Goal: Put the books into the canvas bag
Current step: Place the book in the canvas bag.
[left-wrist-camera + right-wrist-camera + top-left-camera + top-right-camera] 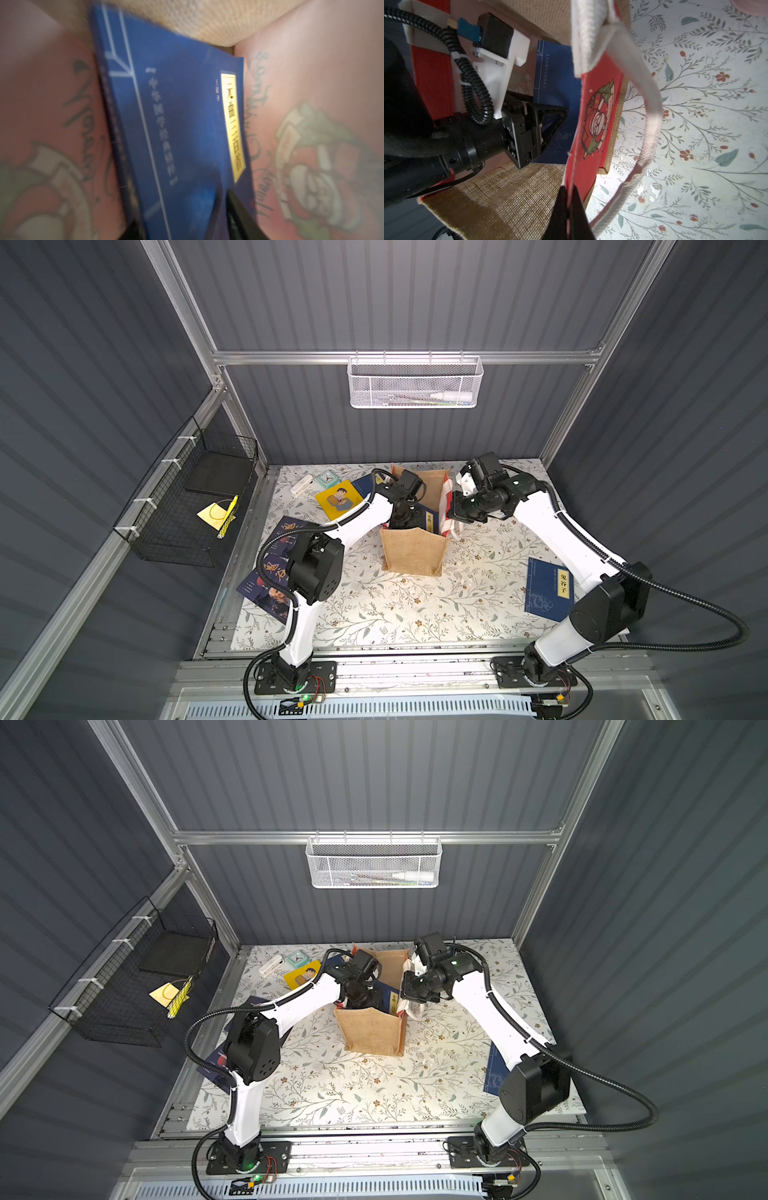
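Left gripper (554, 126), black with wedge-shaped fingers, reaches down through the open mouth of the canvas bag (413, 551). Its fingers (239, 214) stand spread on either side of the lower edge of a blue book (182, 124); the blurred left wrist view does not show whether either one touches it. This book, a thin glossy paperback with white line-work and a narrow yellow title label (233, 124), leans tilted inside the bag between the two side walls.

Right gripper (569, 199) has its fingers pressed together on the top rim of the red side panel (600, 128) nearer the right arm, pinching it at the white seam. A flat white woven handle (650, 124) loops outside this panel and hangs over the table.

The bag is boxy, with coarse tan burlap front and back. Its smooth red sides bear a round wreath-and-Santa print. It stands upright on a floral tablecloth (415, 605).

Outside the bag lie a second blue book (548, 589) by the right arm, a yellow cartoon-cover book (338, 499) and two dark navy books (266, 585) on the left side.
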You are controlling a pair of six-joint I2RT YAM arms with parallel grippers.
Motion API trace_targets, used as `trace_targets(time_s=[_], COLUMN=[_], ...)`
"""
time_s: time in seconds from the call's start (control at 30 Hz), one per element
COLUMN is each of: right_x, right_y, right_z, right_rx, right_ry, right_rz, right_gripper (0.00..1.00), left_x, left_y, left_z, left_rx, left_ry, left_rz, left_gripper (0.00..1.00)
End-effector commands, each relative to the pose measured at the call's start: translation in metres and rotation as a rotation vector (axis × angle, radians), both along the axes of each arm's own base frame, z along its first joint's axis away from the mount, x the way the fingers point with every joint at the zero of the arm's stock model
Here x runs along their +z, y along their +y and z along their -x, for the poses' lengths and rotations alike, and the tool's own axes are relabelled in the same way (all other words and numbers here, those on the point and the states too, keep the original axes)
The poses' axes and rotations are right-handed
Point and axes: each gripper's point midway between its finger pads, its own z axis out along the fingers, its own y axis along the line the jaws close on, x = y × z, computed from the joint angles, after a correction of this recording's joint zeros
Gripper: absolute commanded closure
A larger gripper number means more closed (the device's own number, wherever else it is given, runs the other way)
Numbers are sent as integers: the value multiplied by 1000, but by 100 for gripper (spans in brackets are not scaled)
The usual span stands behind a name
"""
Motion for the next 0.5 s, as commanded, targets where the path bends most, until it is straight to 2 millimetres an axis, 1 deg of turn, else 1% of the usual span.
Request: trace_targets(time_s=[0.0,0.1,0.23,0.3,0.37,0.4,0.47], right_x=[4,5,7,8,9,11,12], right_y=[-6,-6,-7,-8,-8,-9,-11], right_z=[6,5,4,3,3,2,2], right_rx=[7,6,10,9,9,9,8], right_ry=[-6,-8,-13,-17,-18,-22,-24], right_rz=[12,16,19,22,24,25,30], right_gripper=[100,100,100,100,100,98,87], left_x=[48,77,111,123,130,133,137], left_y=[14,20,27,29,29,28,25], left_z=[-5,-8,-11,-11,-10,-10,-8], left_rx=[-4,-1,5,7,8,6,-3], left_ry=[-110,-179,-265,-298,-315,-321,-327], left_rz=[-35,-42,-32,-18,-3,8,33], left_gripper=[42,40,39,40,42,43,44])
